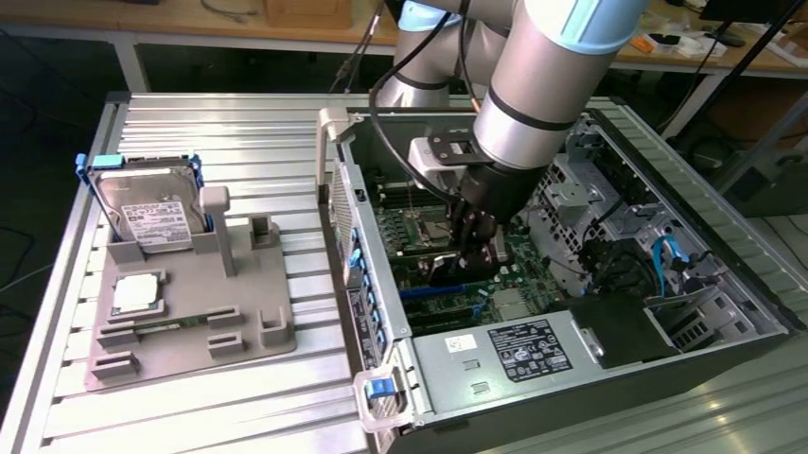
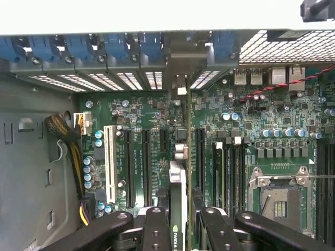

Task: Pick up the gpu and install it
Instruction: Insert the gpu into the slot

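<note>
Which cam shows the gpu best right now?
Wrist view: the gpu sits edge-on, clamped between the tool fingers, running parallel to the motherboard slots. In the exterior view the gpu is a dark slab below the tool, partly hidden by it, inside the case.

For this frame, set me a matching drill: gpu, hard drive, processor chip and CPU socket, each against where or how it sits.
Things:
1. gpu
2. hard drive
3. processor chip
4. CPU socket

States:
A. lying flat on the grey holder
B. clamped edge-on between the jaws, over the motherboard
C. empty, on the motherboard
D. standing upright in the grey holder

Pairs: 1-B, 2-D, 3-A, 4-C
</note>
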Controlling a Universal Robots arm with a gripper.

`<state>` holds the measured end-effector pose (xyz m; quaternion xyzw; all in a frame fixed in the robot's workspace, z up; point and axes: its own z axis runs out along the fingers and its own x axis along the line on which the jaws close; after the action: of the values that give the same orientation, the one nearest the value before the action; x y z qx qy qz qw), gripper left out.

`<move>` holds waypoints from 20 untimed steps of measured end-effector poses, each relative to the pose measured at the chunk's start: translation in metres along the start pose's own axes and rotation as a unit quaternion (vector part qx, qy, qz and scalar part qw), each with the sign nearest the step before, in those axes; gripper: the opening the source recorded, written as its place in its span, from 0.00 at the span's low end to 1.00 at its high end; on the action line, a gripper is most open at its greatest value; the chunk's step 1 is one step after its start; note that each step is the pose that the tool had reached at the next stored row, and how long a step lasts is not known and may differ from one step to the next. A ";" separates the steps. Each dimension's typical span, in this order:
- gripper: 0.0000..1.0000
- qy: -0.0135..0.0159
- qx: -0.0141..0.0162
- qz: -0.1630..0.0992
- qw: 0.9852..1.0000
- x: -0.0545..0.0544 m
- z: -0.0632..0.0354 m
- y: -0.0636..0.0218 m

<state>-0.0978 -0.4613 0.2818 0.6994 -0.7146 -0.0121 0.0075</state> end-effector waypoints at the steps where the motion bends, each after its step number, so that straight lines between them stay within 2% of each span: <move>1: 0.27 0.000 0.000 0.000 1.000 0.000 0.0000 0.0000; 8: 0.27 -0.002 0.000 0.000 1.000 0.000 0.0013 0.0004; 13: 0.27 -0.005 -0.001 0.000 1.000 0.000 0.0019 -0.0009; 16: 0.27 -0.005 -0.002 0.000 1.000 0.000 0.0020 -0.0009; 18: 0.27 -0.005 -0.003 0.000 1.000 0.000 0.0021 -0.0013; 20: 0.27 -0.005 -0.005 0.000 1.000 0.000 0.0023 -0.0023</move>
<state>-0.0955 -0.4613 0.2795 0.6993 -0.7145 -0.0198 0.0075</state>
